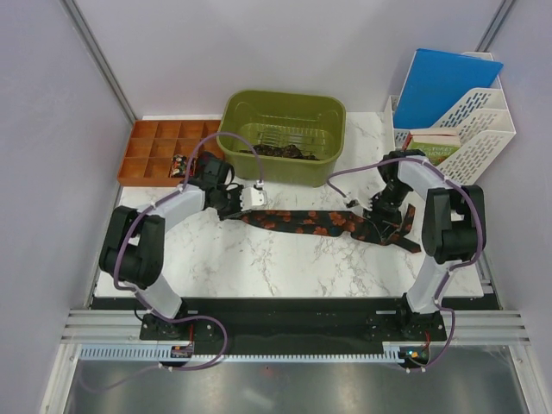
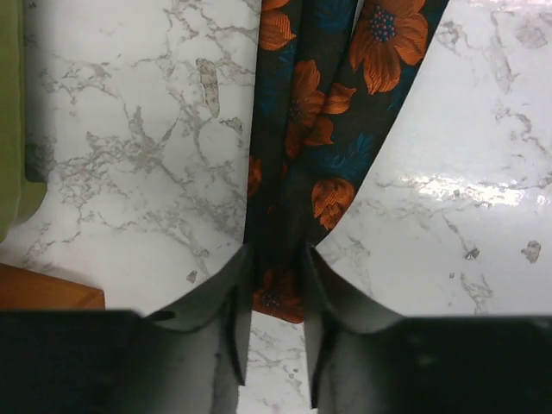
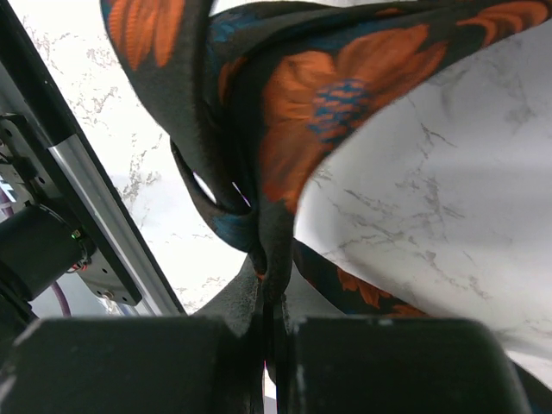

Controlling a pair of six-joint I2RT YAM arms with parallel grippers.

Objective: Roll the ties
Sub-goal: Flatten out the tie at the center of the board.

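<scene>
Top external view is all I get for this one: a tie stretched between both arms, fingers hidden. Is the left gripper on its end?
Observer: In the left wrist view, the left gripper has one finger close against each side of the end of the tie, which lies on the marble table. I cannot confirm a firm pinch.
Operator: And the right gripper?
Observer: In the right wrist view, the right gripper is shut on a fold of the tie, with the fabric raised above the table.
Operator: What pattern is on it?
Observer: Up close, orange flowers with blue centres on dark cloth.
</scene>
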